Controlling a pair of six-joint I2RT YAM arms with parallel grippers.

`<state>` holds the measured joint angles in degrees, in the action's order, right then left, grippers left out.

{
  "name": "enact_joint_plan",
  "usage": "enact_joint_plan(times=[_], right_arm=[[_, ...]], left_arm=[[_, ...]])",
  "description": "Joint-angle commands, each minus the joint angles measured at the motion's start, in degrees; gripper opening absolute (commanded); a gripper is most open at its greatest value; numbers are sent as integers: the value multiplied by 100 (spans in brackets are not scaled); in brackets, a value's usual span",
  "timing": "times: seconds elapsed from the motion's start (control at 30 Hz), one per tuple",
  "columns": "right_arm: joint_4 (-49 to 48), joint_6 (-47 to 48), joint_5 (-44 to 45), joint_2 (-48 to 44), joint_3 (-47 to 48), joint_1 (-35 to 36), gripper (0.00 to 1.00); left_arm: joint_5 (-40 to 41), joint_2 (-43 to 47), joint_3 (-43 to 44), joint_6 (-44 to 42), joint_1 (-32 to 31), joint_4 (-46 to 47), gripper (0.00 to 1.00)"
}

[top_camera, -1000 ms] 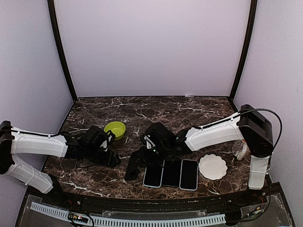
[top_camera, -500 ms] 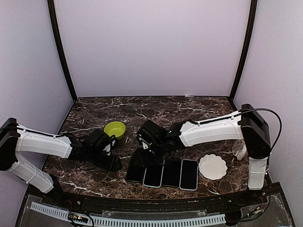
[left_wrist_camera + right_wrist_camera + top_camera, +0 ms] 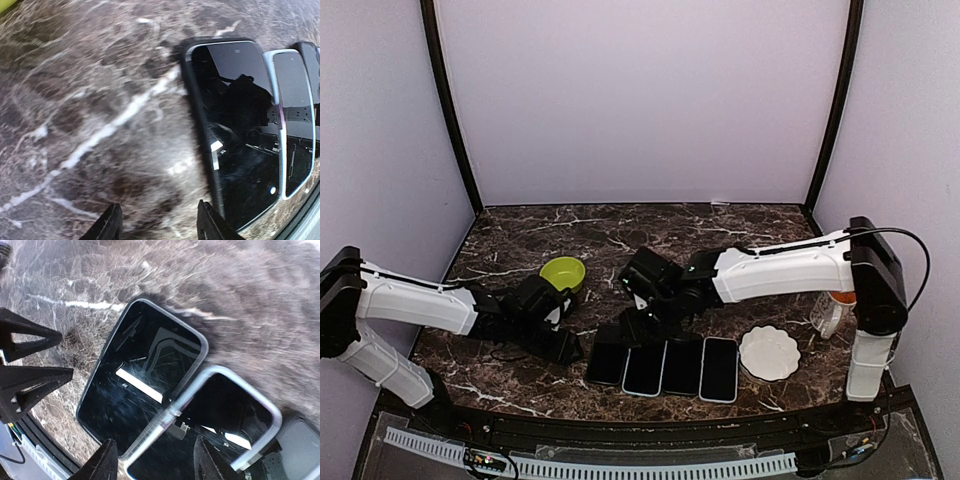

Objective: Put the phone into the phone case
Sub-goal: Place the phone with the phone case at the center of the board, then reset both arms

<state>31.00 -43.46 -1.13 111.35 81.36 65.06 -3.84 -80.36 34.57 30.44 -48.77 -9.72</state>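
Observation:
Several phones lie side by side, screens up, near the front edge. The leftmost one has a black rim that looks like a black case; I cannot tell whether phone and case are fully joined. It shows in the left wrist view and the right wrist view. Beside it lies a silver-rimmed phone. My left gripper is open and empty, just left of the black-rimmed phone. My right gripper is open and empty, just above the two left phones' far ends.
A green bowl sits behind the left gripper. A white scalloped plate lies right of the phones, with a white mug beyond it. Two more dark phones complete the row. The left gripper's fingers show beside the right gripper.
The black-rimmed phone was tilted up in my right gripper; now it lies flat at the left of the row. The right gripper has let go. The left gripper has moved right, closer to it.

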Motion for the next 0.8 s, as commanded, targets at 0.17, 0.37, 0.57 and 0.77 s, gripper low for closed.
enact_joint_plan(times=[0.17,0.37,0.57,0.77], right_arm=[[21,764,1181,-1966,-834,-899,98],[-502,1628,938,-3294,-1468,-2294,98],[-1237,2477,222,-4475,-2137,-4369,98],[-2084,2895,-770,-5097,-2818,-6198,98]], left_arm=[[658,675,530,-573,-94,-130,61],[2258,1306,784,-1338,76,334,97],[1834,1727,770,-1465,1355,1093,99],[1962,1873,745,-2061,2413,1914,99]])
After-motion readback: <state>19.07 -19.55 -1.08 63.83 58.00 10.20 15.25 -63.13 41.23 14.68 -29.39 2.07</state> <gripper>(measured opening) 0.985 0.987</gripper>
